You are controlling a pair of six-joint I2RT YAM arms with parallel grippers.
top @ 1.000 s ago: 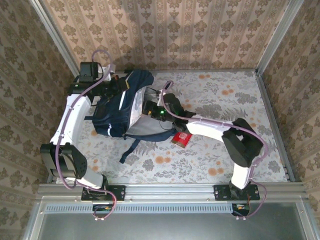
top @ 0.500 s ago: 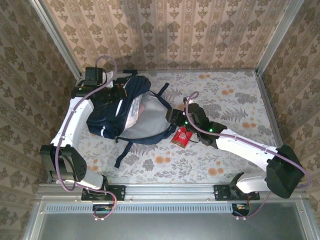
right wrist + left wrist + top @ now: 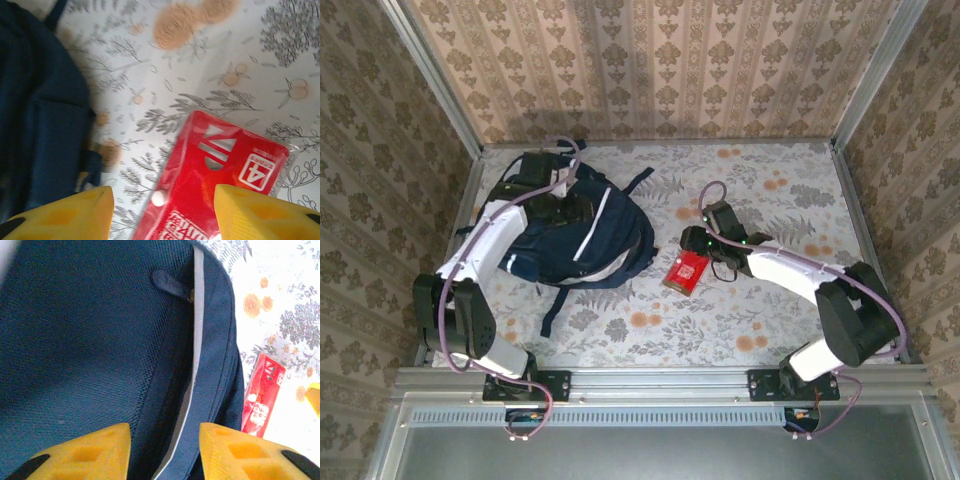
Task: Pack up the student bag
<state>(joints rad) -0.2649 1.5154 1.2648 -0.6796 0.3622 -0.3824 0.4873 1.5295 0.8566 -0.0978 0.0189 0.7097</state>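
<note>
The student bag (image 3: pixel 582 240), a big navy backpack with thin white trim, lies flat on the table's left half, with one strap trailing toward the front. My left gripper (image 3: pixel 572 208) hovers over its top; in the left wrist view its yellow fingers (image 3: pixel 95 452) stand open on either side of the bag's zipper seam (image 3: pixel 172 390) and white trim. A red flat packet (image 3: pixel 686 270) lies just right of the bag. My right gripper (image 3: pixel 690 244) is open directly above the red packet (image 3: pixel 220 175), with the bag's edge (image 3: pixel 40 115) to its left.
The table has a floral cloth (image 3: pixel 770 200) and patterned walls on three sides. A metal rail (image 3: pixel 660 378) runs along the near edge. The red packet (image 3: pixel 262 395) shows beside the bag in the left wrist view.
The bag, earlier held up with its grey lining showing, now lies flat with its mouth closed. My right gripper pulled out of the bag's mouth and moved right over the red packet.
</note>
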